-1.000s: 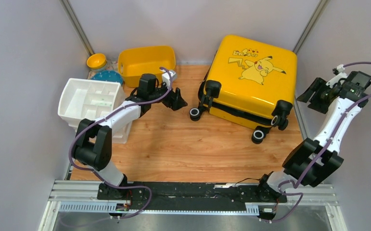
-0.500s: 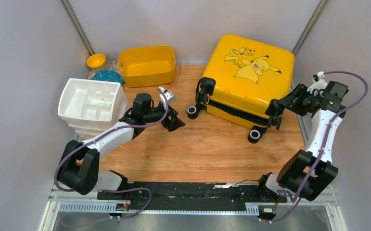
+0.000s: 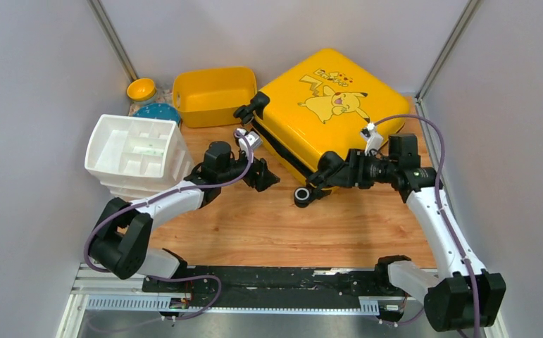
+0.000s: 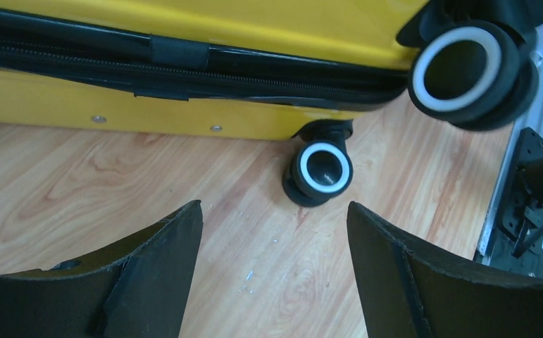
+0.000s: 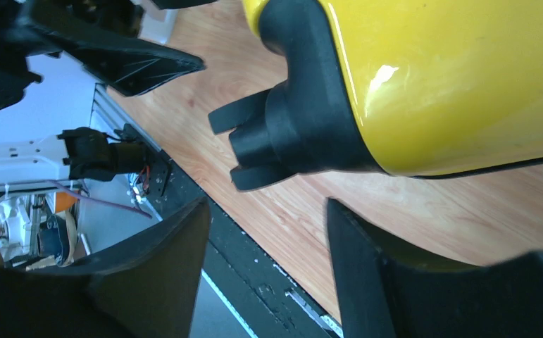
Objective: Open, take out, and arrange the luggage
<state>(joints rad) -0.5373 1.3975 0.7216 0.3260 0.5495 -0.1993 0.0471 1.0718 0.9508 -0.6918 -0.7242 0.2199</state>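
Note:
The luggage (image 3: 325, 98), a yellow hard-shell suitcase with a Pikachu print, lies closed on the wooden floor at the back centre, turned at an angle. Its black zipper seam (image 4: 184, 70) and two white-rimmed wheels (image 4: 322, 171) face my left gripper (image 3: 261, 176), which stands open a short way off with only bare floor between its fingers (image 4: 275, 211). My right gripper (image 3: 328, 172) is open at the suitcase's near corner. Its fingers (image 5: 267, 204) sit just below the black wheel bracket (image 5: 296, 120) and the yellow shell (image 5: 451, 77), holding nothing.
A plain yellow tub (image 3: 215, 95) stands at the back left, with a small yellow bowl (image 3: 141, 89) and a blue round item (image 3: 159, 113) beside it. A white compartmented organiser (image 3: 138, 151) sits at the left. Grey walls close both sides; the black base rail (image 3: 282, 282) runs along the front.
The right arm has swung in from the right wall to the suitcase's near corner, and the suitcase has turned and slid leftward. The left gripper drew back from the tub, staying open.

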